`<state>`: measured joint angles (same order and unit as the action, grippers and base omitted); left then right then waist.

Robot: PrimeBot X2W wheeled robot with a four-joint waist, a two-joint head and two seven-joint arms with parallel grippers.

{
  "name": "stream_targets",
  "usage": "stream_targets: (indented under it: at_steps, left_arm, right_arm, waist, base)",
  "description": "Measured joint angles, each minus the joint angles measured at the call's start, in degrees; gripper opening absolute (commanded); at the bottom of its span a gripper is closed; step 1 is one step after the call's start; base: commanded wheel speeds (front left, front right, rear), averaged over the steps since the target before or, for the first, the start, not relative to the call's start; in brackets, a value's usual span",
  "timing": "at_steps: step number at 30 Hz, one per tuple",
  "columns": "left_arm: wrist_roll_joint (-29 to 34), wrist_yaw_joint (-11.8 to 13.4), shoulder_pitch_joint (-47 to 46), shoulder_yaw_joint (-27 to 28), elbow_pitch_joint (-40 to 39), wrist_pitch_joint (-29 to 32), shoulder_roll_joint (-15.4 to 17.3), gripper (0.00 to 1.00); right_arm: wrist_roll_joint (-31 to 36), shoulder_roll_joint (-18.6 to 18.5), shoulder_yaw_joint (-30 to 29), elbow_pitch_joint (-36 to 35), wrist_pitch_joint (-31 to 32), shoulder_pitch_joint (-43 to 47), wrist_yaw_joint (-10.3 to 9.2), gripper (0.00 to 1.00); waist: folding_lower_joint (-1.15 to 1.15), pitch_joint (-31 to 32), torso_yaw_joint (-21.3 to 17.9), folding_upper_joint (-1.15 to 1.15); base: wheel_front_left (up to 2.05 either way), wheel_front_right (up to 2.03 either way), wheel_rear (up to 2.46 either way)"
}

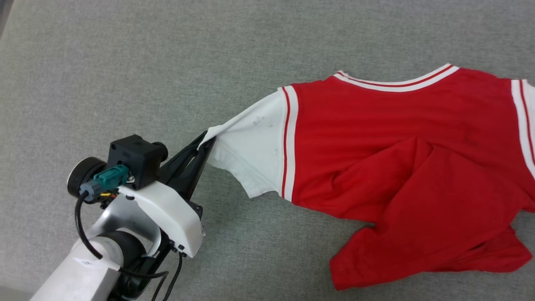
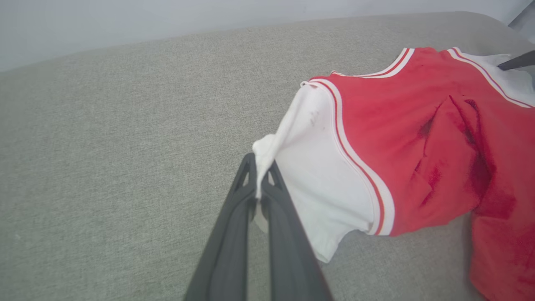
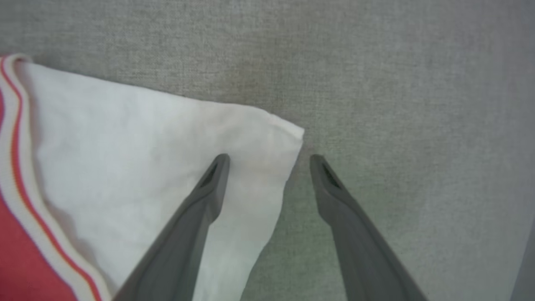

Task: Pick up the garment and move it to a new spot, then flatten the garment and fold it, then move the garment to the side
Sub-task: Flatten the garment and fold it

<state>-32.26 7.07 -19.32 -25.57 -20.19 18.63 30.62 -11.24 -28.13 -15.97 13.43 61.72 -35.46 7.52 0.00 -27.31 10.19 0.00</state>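
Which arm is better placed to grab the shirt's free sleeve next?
Right. The right gripper, open, sits at the corner of the free sleeve; the left gripper is shut on the other sleeve.

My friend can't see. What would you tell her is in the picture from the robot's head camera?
The robot's left gripper pinches the tip of the white sleeve of a red shirt, and the sleeve is stretched out toward it. The shirt lies rumpled on a grey fabric surface, its lower part folded over itself.
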Motion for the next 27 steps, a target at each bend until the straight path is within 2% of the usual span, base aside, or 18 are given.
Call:
stream_targets:
  at_steps: [9,10,11,17,27]
  left_arm:
    - [0.4,-0.63,-1.51,-0.88,2.1,-1.23,-0.89,0.0]
    - [0.4,-0.79,-1.65,-0.91,2.29,-1.33,-0.93,0.0]
    - [0.38,-0.83,-1.81,-0.94,2.5,-1.54,-0.99,0.0]
    - [0.3,-0.86,-1.99,-0.87,4.07,-2.25,-1.14,0.0]
    - [0.13,0.09,-1.37,1.05,6.65,-4.19,-0.34,0.0]
  right_arm:
    - [-2.9,0.07,1.18,1.52,-1.46,0.48,-0.05,1.0]
    - [-3.11,-0.1,1.44,1.71,-1.54,0.59,-0.12,0.45]
    - [-3.24,-0.25,1.77,1.88,-1.7,0.79,-0.12,0.0]
    - [-4.07,-0.43,4.28,2.26,-5.19,1.92,-0.01,0.0]
    - [-4.27,-0.42,5.16,5.48,-19.13,0.65,0.02,0.0]
  waist:
    - [0.0,-2.2,1.81,0.0]
    - [0.0,-2.21,1.86,0.0]
    - [0.0,-2.21,1.89,0.0]
    - [0.0,-1.39,1.67,0.0]
    - [0.0,4.03,-0.23,0.0]
  base:
    - [0.0,0.0,0.0]
    - [0.0,0.0,0.0]
    - [0.0,0.0,0.0]
    - [0.0,0.0,0.0]
    - [0.0,0.0,0.0]
